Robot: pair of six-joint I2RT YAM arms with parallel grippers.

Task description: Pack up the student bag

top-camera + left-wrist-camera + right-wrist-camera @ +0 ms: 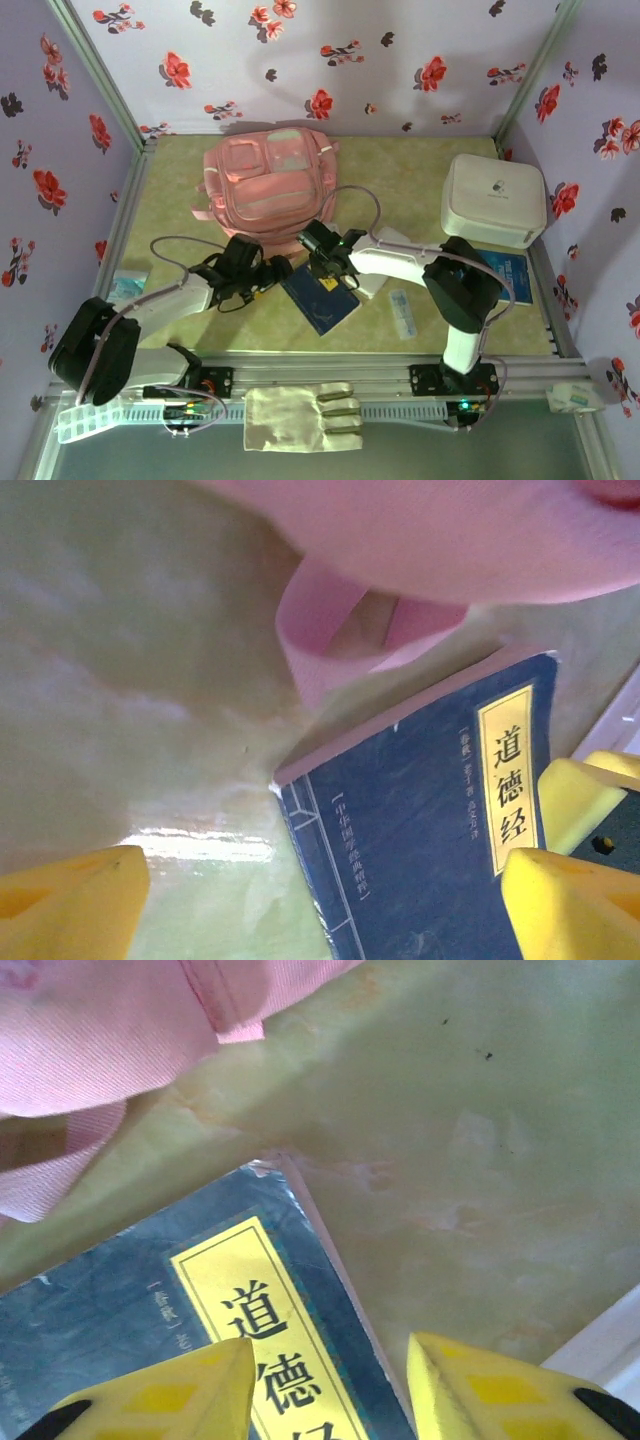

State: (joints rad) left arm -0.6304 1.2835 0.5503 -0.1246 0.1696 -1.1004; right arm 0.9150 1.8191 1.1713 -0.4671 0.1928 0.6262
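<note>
- Bright, even light overhead; soft shadow behind the student bag (268, 180).
- At my left wrist the bag blurs; white glare on the table (120, 680) below it.

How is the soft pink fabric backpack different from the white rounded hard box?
The soft pink fabric backpack has a pale green panel; the white rounded hard box is plain white with a small logo. The backpack looks floppy and wrinkled, the box smooth and stiff. The backpack looks a bit bigger. Both rest on the green table, toward its far side.
</note>
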